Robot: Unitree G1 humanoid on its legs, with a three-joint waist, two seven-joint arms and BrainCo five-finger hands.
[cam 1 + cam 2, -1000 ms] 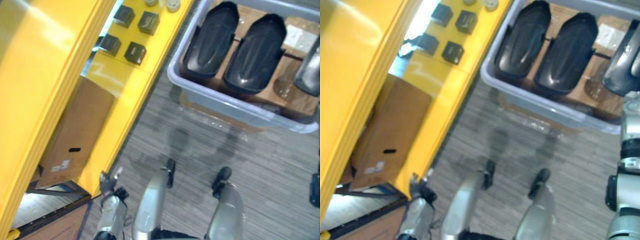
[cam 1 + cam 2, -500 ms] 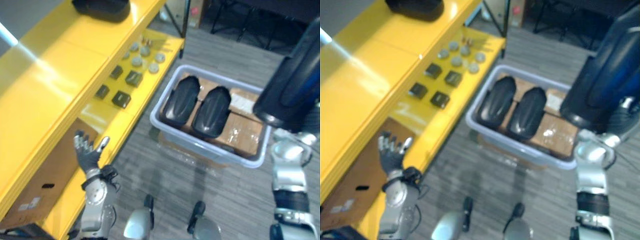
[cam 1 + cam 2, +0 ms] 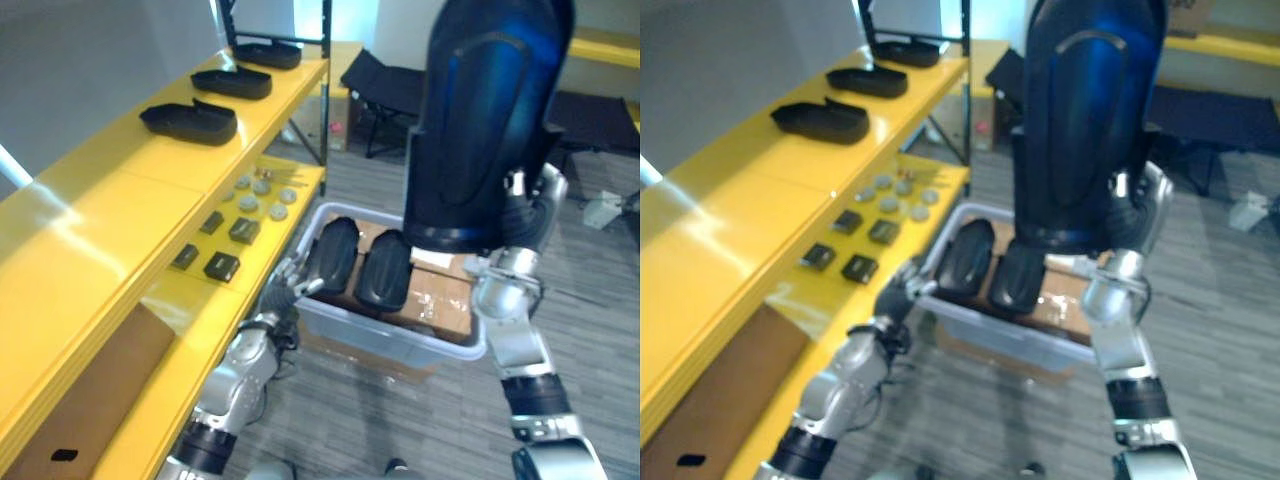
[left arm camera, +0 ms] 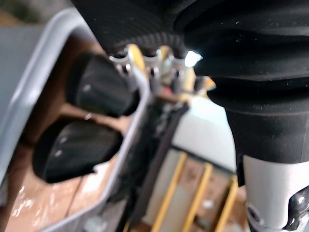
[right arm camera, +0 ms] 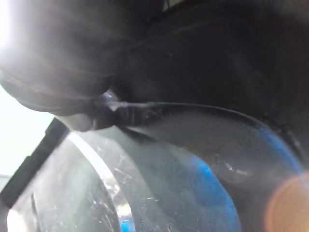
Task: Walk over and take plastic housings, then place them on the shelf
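My right hand (image 3: 522, 212) is shut on the lower edge of a large glossy dark plastic housing (image 3: 488, 110) and holds it upright, high above a grey bin (image 3: 400, 336). The housing's shiny surface (image 5: 169, 159) lies right against the right wrist camera. Two more black housings (image 3: 335, 255) (image 3: 385, 268) lie side by side in the bin, also seen in the left wrist view (image 4: 99, 92). My left hand (image 3: 288, 290) is open, its fingers at the bin's left rim (image 4: 126, 145). Three black housings (image 3: 190, 120) rest on the yellow shelf's top board (image 3: 100, 220).
The lower yellow board carries small black blocks (image 3: 222, 266) and round discs (image 3: 262, 195). A cardboard box (image 3: 80, 390) sits on it. Brown cardboard (image 3: 440, 295) lines the bin. A dark folding cot stands behind, on a grey wood-plank floor.
The camera has tilted up from the floor toward the shelf. My right hand has lifted the housing high above the bin. My left hand went from beside the shelf to the bin's rim.
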